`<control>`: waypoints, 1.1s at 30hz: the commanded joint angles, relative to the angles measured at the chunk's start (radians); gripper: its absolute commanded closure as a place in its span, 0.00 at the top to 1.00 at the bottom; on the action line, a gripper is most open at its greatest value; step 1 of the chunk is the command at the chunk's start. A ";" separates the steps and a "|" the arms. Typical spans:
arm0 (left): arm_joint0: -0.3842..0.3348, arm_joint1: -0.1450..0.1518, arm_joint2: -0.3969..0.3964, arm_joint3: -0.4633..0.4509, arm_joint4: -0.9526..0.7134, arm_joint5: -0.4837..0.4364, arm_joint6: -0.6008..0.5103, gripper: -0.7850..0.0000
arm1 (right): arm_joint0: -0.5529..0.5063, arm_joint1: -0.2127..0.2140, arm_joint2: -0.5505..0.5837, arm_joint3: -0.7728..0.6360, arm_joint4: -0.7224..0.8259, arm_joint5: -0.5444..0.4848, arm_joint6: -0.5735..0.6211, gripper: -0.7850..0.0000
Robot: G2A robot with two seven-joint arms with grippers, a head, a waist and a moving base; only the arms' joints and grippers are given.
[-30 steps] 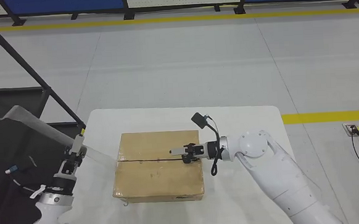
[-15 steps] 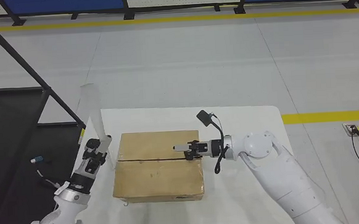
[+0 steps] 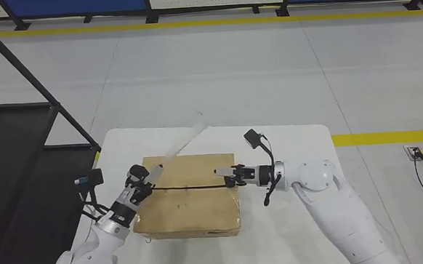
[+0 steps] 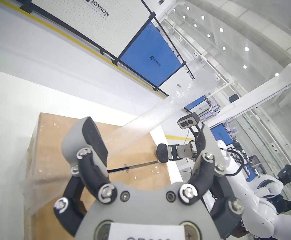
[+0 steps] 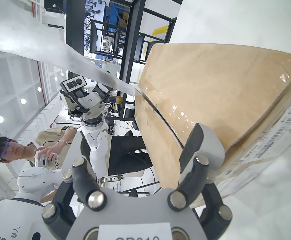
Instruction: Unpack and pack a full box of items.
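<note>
Two spread pincers flank the shut box [image 3: 187, 206] at the frame's centre, the left gripper [image 3: 138, 177] with a loose tape strip [image 3: 183, 142] clinging, the right gripper [image 3: 224, 176] at the seam [image 3: 193, 185] end, so we judge sealing underway; next, lay the tape along the seam.

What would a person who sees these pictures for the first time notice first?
First, the brown box in the middle of the white table, with a dark seam across its top. Then the long clear tape, which slants up high from the left hand at the box's left end. The right hand is at the seam's right end, open.
</note>
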 commanded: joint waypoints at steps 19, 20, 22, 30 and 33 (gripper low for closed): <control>0.013 -0.005 -0.006 -0.037 -0.021 0.020 0.057 1.00 | -0.005 0.012 0.021 -0.011 0.003 -0.039 -0.075 1.00; 0.024 -0.004 -0.023 -0.047 -0.035 0.020 0.063 1.00 | 0.002 0.011 0.017 -0.005 -0.003 -0.038 -0.090 1.00; 0.047 -0.003 -0.067 -0.064 -0.071 0.019 0.077 1.00 | 0.019 0.008 0.007 0.006 -0.027 -0.034 -0.124 1.00; 0.158 0.003 -0.270 -0.076 -0.225 -0.007 0.106 1.00 | 0.127 -0.016 -0.056 0.120 -0.119 -0.008 -0.252 1.00; 0.200 0.003 -0.318 -0.059 -0.248 -0.022 0.110 1.00 | 0.194 -0.037 -0.106 0.210 -0.173 0.001 -0.326 1.00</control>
